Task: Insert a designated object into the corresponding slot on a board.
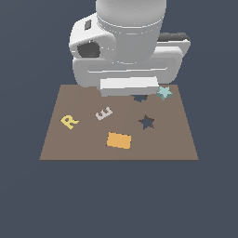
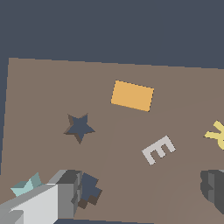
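Pincer [image 2: 131,197] is open and empty: wrist view shows one finger [image 2: 65,194] on one side and the other finger [image 2: 214,188] far across, with only bare board [image 1: 83,144] between them. It hangs above the far part of the board; height over the surface can't be judged from either view.

Star [image 2: 27,186] lies flat just outside the first finger, partly hidden by it, not between the fingers. In the exterior view it sits at the far edge of the board near the corner, peeking out from under the arm body. Star slot [image 2: 79,127] is well clear of the pincer, on the orange rectangle's [image 2: 132,95] side. The jagged cutout [image 2: 89,190] is right beside the first finger.

Risks as I read them:
- Descending as aligned would land a finger on the star or shove it off the board edge.
- Star points give poor grip faces, so the piece may twist.
- Any yaw error at the slot and it will not seat.
- Jagged cutout is the closer hole; wrong-slot drop possible.
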`<state>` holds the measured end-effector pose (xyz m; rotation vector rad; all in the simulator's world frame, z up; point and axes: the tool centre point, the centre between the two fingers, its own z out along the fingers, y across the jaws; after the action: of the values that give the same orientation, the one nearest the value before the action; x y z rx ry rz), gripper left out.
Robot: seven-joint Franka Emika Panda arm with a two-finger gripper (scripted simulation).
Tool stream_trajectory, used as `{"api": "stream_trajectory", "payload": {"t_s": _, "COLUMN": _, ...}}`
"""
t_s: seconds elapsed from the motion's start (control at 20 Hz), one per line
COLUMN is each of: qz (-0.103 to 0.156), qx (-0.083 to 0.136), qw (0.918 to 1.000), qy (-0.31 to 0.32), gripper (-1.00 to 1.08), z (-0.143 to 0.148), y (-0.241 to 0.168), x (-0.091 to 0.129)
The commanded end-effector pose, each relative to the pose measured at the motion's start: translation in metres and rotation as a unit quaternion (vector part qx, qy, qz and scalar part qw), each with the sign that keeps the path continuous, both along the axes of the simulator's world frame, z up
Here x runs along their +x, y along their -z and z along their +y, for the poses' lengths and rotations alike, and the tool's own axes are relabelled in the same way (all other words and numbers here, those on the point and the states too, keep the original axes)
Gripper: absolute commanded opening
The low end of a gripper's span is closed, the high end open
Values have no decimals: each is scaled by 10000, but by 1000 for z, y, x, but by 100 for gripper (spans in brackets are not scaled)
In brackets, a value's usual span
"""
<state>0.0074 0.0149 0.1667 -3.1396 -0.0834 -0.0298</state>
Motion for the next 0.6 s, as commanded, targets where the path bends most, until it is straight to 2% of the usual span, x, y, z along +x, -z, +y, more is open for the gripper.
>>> {"api": "stream_trajectory", "payload": {"t_s": 0.0, "qz": 0, "qx": 0, "qw": 10000, "qy": 0, "gripper": 100, "z": 0, "y": 0, "x": 0}}
{"api": "stream_trajectory", "payload": {"t_s": 0.3, "qz": 6, "qx": 0, "qw": 10000, "qy": -53, "gripper": 100, "z": 10, "y": 7, "x": -6}}
{"api": "stream_trajectory", "payload": {"t_s": 0.55, "qz": 20, "qx": -1, "qw": 9998, "qy": -186, "gripper": 100, "z": 36, "y": 25, "x": -22}}
